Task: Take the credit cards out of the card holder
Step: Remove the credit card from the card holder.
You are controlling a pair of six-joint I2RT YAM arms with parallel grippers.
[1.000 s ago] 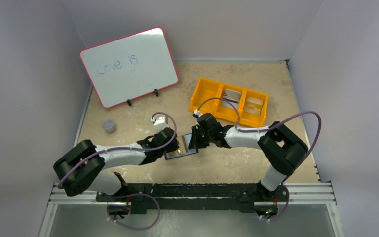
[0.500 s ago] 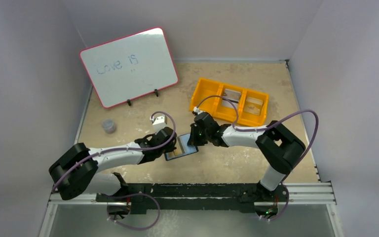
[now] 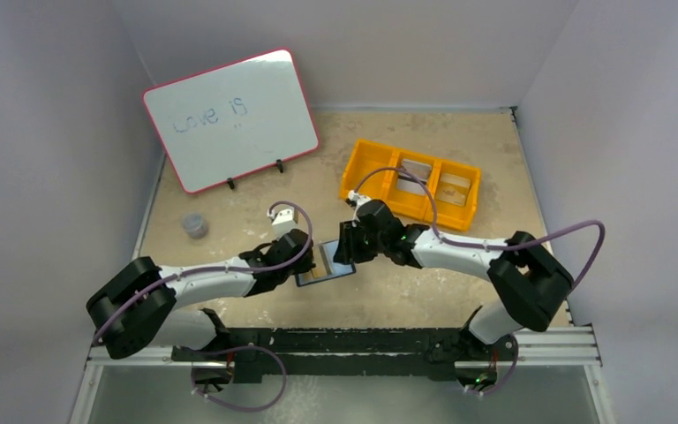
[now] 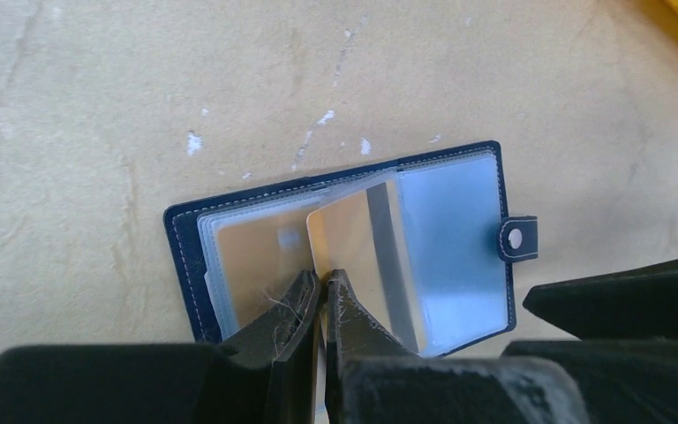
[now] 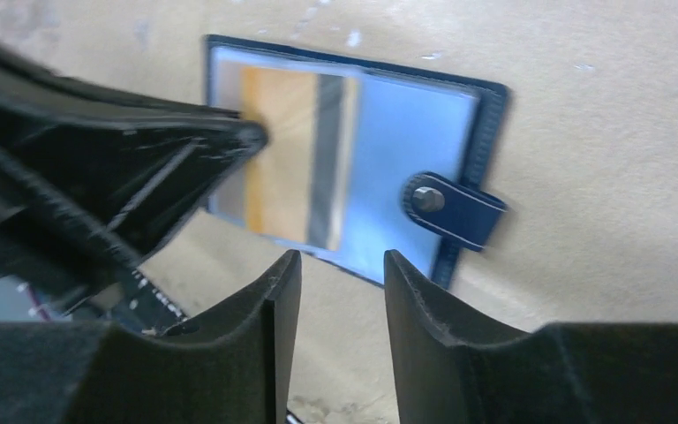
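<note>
While my left gripper (image 4: pixel 322 287) is pinching its fingers together on the near edge of a see-through pocket leaf, as far as I can tell, the card holder (image 4: pixel 455 234) is lying open on the table (image 4: pixel 97 106). It is sitting nearer the near edge than the far one, roughly midway between the sides. A credit card (image 4: pixel 357 238) with a dark stripe is sitting inside that raised leaf. My right gripper (image 5: pixel 342 261) is hovering just beside the snap-tab side, jaws apart, gripping nothing.

I am judging that the right fingers should be taking card only, not plastic, at whichever edge the pocket leaves open; I cannot make that out.

The beige tabletop is looking worn and chipped. Pale walls are enclosing it, with a whiteboard (image 3: pixel 229 119) toward the far left corner and an orange tray (image 3: pixel 409 183) toward the far right.
</note>
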